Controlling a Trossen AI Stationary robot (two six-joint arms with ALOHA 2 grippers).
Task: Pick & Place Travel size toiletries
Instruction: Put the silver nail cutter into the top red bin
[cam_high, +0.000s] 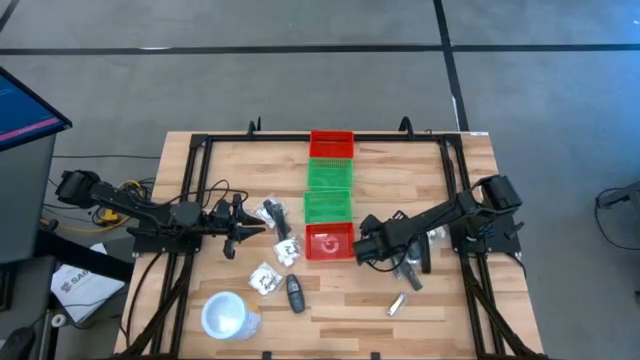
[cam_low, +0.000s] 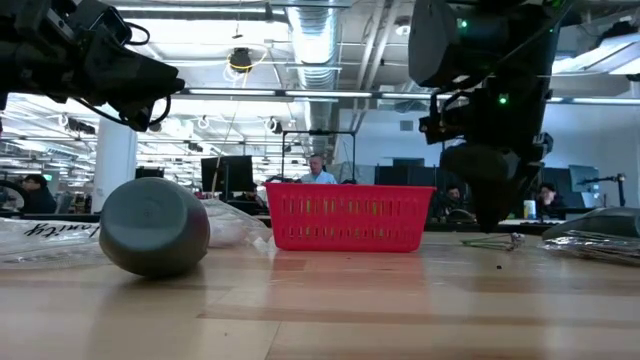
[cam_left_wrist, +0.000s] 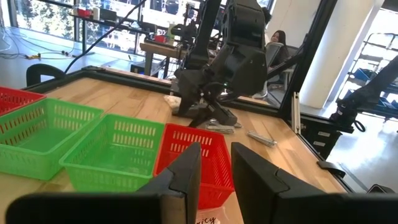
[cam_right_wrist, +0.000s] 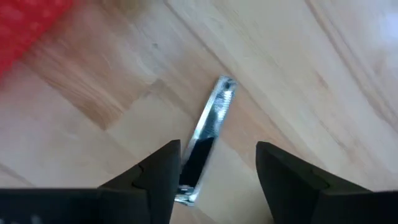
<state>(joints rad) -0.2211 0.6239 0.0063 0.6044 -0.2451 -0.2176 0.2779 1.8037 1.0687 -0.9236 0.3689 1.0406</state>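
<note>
My right gripper (cam_right_wrist: 217, 149) hangs open, pointing steeply down over a slim silver-grey tube (cam_right_wrist: 212, 121) that lies flat on the wood just right of the near red bin (cam_high: 329, 242). The fingers stand on either side of the tube's end, above it. The same gripper (cam_left_wrist: 205, 106) shows in the left wrist view. Clear packets (cam_high: 272, 213) (cam_high: 265, 280), a black oblong piece (cam_high: 295, 293) and another silver tube (cam_high: 396, 304) lie loose on the table. My left gripper (cam_high: 240, 232) waits level at the left, open a little (cam_left_wrist: 216, 155) with nothing between its fingers.
Two green bins (cam_high: 329, 205) (cam_high: 330, 172) and a far red bin (cam_high: 331, 145) line up behind the near red one. A white cup (cam_high: 230, 315) stands upright at the front left. Black frame rails (cam_high: 470, 290) run along both table sides.
</note>
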